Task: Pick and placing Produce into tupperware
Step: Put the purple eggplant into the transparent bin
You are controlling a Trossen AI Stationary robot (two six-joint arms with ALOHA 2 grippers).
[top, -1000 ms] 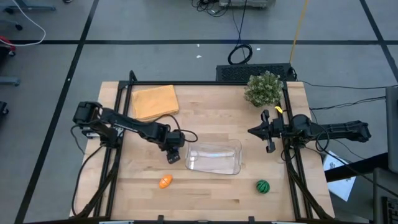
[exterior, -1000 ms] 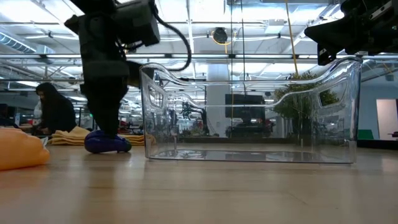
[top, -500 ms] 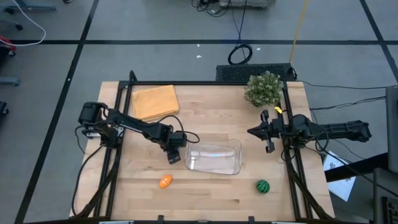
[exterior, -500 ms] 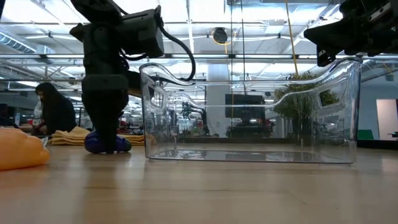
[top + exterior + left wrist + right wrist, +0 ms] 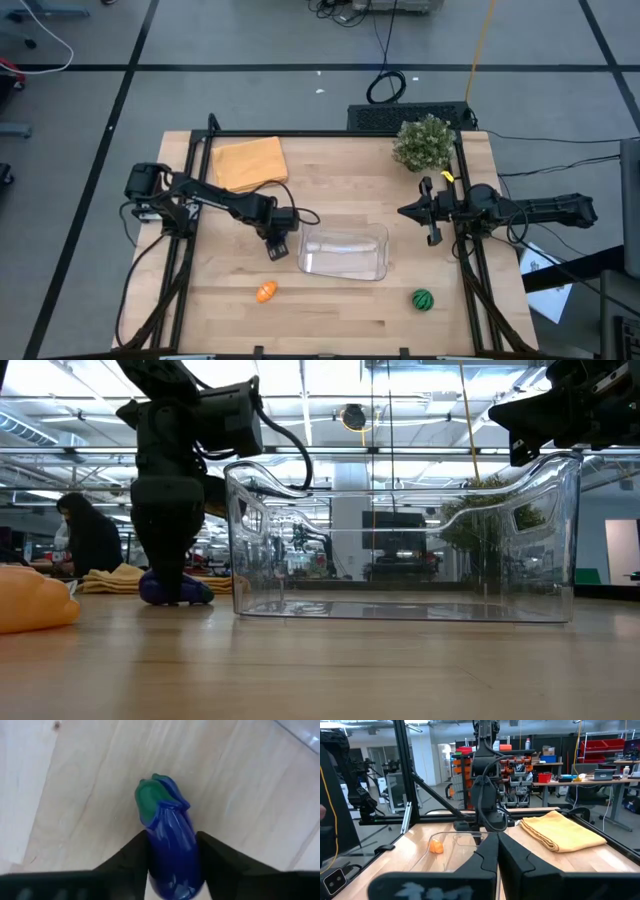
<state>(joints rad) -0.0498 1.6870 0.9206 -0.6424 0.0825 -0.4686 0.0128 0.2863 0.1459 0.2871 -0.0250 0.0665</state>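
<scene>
Left wrist view: left gripper (image 5: 171,855) is down on the table (image 5: 340,175), jaws pinching the purple eggplant toy (image 5: 170,845) w/ fingers (image 5: 131,857) on both sides. It lies just at 9 o'clock of the clear tupperware (image 5: 344,251). Orange piece (image 5: 265,292) sits at approx. 7 o'clock, green striped one (image 5: 423,299) at 4 o'clock. Right gripper (image 5: 433,215) hovers at 3 o'clock, jaws pressed together. No readable writing, I think.

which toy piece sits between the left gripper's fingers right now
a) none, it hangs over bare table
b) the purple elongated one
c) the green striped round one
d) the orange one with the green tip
b: the left wrist view shows the left gripper with its fingers against both sides of the purple elongated piece, lying on the table.
</scene>
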